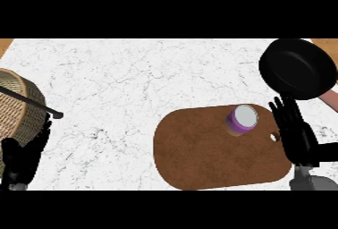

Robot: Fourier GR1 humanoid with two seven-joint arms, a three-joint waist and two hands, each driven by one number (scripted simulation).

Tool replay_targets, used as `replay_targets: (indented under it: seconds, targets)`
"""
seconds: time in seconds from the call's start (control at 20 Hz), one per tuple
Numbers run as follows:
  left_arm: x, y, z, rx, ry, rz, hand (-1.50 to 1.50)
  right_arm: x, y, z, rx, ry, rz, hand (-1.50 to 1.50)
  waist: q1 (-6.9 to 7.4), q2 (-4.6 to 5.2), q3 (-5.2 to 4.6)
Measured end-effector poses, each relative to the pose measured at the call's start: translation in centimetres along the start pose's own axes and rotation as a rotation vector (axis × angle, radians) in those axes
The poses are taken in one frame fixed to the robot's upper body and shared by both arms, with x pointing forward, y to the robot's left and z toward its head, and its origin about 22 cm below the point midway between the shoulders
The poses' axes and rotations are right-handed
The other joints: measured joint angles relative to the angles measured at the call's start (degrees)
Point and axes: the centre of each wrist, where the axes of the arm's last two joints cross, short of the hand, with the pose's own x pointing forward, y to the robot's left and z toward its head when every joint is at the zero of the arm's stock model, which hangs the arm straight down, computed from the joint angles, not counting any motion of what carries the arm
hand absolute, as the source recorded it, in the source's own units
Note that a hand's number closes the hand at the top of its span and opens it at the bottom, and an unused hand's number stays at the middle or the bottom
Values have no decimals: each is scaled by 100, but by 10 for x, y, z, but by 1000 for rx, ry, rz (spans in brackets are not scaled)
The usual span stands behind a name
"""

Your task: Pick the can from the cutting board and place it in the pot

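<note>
The can (242,119) is set on the cutting board (211,156); the pot (297,67) is placed behind-right of the board, the basket (16,107) far left.

Bright, even light; no visible shadow beside can (242,120); no glare.

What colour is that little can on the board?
The can has a purple side and a pale grey top, seen in the head view.

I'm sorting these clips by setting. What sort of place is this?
Most likely a kitchen counter: a white marble worktop carries a brown cutting board with a purple can on it, a black pot at the far right, and a wicker basket at the left edge.
</note>
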Motion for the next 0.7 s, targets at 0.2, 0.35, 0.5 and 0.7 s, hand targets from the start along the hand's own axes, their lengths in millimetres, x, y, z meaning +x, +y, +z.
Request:
replay_targets:
  seconds: [0.2,0.35,0.5,0.7]
  targets:
    - [2,-28,5,23,-98,90,0,52,-16,-15,81,-260,97,150,-49,-142,-15]
    - [23,-45,1,4,-216,145,0,110,-32,-27,118,-496,282,-150,-207,-250,-31]
    - [39,-66,2,-20,-303,206,0,124,-62,-15,-66,-582,460,-150,-223,-220,-11]
    - [45,-87,10,-51,-365,240,0,108,-55,12,-59,-744,522,-150,-120,-191,7]
